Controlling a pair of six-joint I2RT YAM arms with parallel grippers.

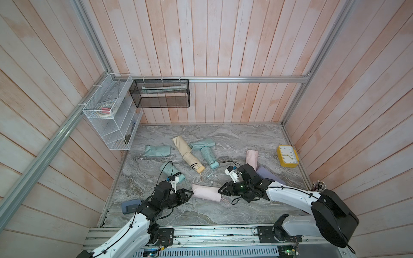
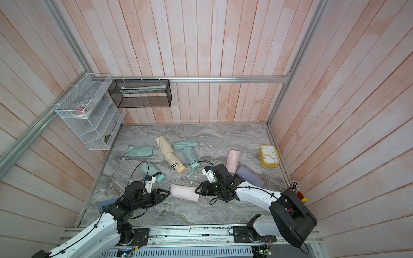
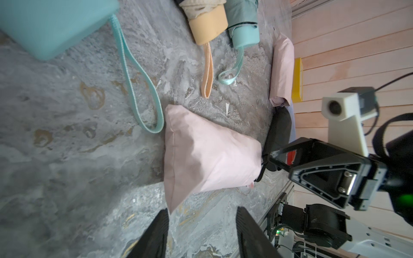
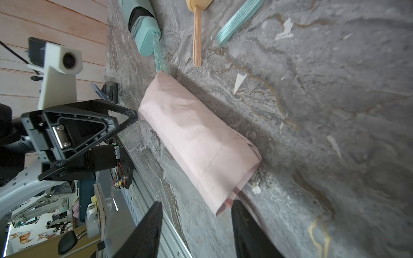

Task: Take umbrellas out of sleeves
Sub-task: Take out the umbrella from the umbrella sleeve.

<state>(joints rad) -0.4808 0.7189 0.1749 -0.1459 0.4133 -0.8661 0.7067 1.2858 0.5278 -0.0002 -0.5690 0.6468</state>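
Pink sleeve [image 1: 206,193] lies on the marbled surface [image 1: 245,138], well apart from the yellow clock [image 1: 287,155]. Its umbrella is hidden inside; only a pink cord loop [image 1: 225,202] pokes from the mouth, at the end nearer the clock. Right gripper [image 4: 196,204] faces that end, left gripper [image 3: 202,212] the closed end farther from the clock. Both pairs of jaws stand partly apart, gripping nothing. Whether any tip touches fabric is hard to tell.
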